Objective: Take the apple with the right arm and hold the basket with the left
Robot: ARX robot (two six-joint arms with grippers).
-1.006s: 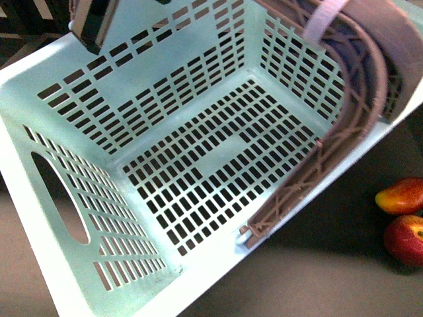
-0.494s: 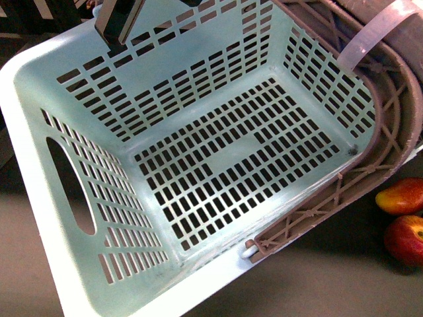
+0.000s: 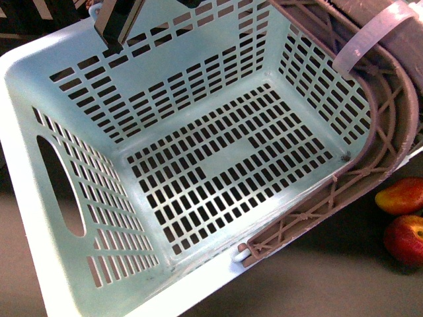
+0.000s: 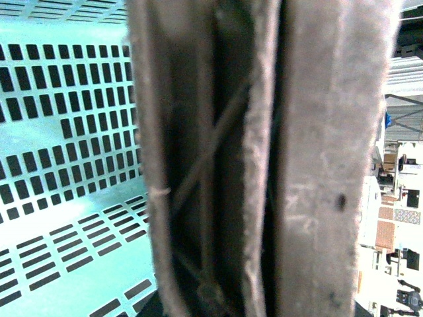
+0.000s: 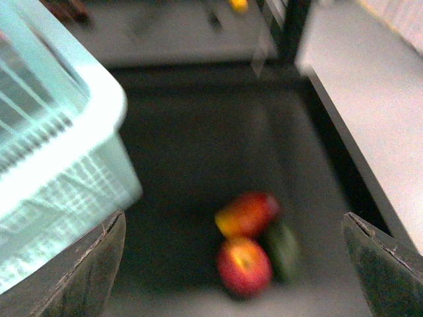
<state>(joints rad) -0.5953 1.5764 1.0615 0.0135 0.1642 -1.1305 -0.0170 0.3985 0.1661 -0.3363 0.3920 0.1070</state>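
Note:
The pale aqua basket [image 3: 73, 86] fills the front view, tilted, with its brown latticed handle [image 3: 370, 165] and white zip tie [image 3: 370, 33] on its right side. My left gripper is shut on the basket; a dark part of it shows at the far rim [image 3: 117, 20]. In the left wrist view the handle [image 4: 317, 165] hides the fingertips, with the basket wall [image 4: 66, 132] beside it. The red apple [image 3: 404, 239] lies on the surface right of the basket. My right gripper [image 5: 232, 221] is open above the apple [image 5: 244, 265], its fingers [image 5: 86, 271] wide apart.
An elongated orange-red fruit [image 3: 400, 196] lies just behind the apple, touching it in the right wrist view [image 5: 248, 212]. A dark green item [image 5: 283, 249] lies beside both. The basket corner [image 5: 59, 145] is close to the right gripper. A pale raised ledge [image 5: 370, 99] borders the dark surface.
The basket has swung and tilted, its handle side moving right and lower, then shifted slightly left. The apple and orange-red fruit have stayed where they were.

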